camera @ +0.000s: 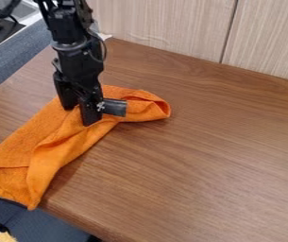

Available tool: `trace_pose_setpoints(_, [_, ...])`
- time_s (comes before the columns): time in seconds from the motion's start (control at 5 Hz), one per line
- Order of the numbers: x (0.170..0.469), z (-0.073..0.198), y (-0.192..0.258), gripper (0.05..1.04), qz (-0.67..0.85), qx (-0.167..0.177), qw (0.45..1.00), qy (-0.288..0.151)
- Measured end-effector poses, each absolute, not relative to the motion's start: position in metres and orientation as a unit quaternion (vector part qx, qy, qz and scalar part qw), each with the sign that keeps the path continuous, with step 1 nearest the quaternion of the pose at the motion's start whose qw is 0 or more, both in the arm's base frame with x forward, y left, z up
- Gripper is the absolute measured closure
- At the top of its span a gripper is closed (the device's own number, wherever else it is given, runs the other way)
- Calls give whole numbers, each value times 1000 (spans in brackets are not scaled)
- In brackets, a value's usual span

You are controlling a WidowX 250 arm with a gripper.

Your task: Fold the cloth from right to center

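Wooden table (pixel 199 189) bears orange cloth (pixel 64 142) beneath the claw (pixel 79 116).

1 camera, fairly near, looks down slantwise over the table (pixel 203 165) toward wooden panels (pixel 165 26)

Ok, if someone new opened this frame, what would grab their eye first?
The bright orange cloth, bunched and creased, running slantwise across the left half of the brown wooden table to its near edge at lower left. Next, the black arm coming in at upper left, its gripper down at the cloth's upper part.
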State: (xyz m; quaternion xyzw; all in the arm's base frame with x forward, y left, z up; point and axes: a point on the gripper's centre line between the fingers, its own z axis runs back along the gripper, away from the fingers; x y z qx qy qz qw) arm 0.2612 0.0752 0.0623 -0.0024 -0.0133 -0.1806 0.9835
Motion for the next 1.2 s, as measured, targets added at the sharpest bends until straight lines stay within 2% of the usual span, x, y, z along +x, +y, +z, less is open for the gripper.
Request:
trace_pose_setpoints(0.6, [251,100,65,83,-201,-11,978,-44])
trace_pose_setpoints(1.0, [244,151,67,83,-186,-15,977,-103])
trace_pose_setpoints(1.2, [241,154,72,83,-177,-19,978,-106])
